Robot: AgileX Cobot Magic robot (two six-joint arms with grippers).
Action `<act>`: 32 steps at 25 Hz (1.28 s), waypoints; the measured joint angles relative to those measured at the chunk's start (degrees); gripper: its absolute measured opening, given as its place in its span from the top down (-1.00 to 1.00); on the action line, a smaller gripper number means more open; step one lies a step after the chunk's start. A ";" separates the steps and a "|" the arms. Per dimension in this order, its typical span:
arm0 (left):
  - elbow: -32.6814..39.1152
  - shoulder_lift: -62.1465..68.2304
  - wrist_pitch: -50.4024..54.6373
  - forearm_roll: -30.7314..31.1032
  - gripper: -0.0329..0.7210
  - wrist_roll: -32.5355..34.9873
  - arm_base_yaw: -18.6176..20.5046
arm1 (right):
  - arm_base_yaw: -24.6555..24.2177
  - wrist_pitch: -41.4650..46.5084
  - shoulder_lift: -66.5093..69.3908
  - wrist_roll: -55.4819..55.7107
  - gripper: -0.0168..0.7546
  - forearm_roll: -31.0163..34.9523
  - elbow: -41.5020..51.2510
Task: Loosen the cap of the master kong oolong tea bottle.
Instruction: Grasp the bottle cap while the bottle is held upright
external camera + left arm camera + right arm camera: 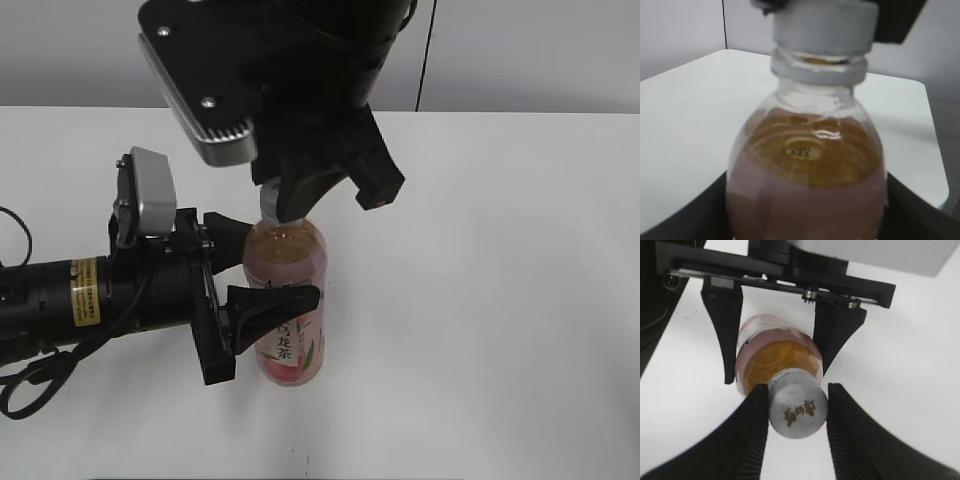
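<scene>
The master kong oolong tea bottle point(287, 262) stands upright on the white table, pink label facing front. My left gripper point(280, 265) comes in from the left and is shut on the bottle's body, one black finger on each side. In the left wrist view the bottle point(805, 175) fills the frame below its white cap point(822, 25). My right gripper point(295, 200) comes down from above and is shut on the cap point(270, 203). In the right wrist view both ribbed fingers point(797, 400) press the sides of the cap point(797, 412), which shows its dark logo print, above the bottle's shoulder point(775, 360).
The white table point(500, 300) extends around the bottle, with a grey wall behind it. The left arm's black body and cables point(60, 300) lie along the table's left side. The table's far edge shows in the left wrist view point(920, 85).
</scene>
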 joint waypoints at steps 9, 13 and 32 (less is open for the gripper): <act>0.00 0.00 0.00 0.00 -0.31 0.00 0.00 | 0.00 0.07 0.00 -29.55 0.25 0.00 0.00; 0.00 0.00 0.00 -0.05 -0.31 -0.06 0.00 | 0.00 0.07 0.00 -39.22 0.25 0.00 0.00; 0.00 0.00 0.00 -0.28 -0.31 -0.12 0.00 | 0.00 -0.09 -0.04 -67.59 0.25 -0.22 0.00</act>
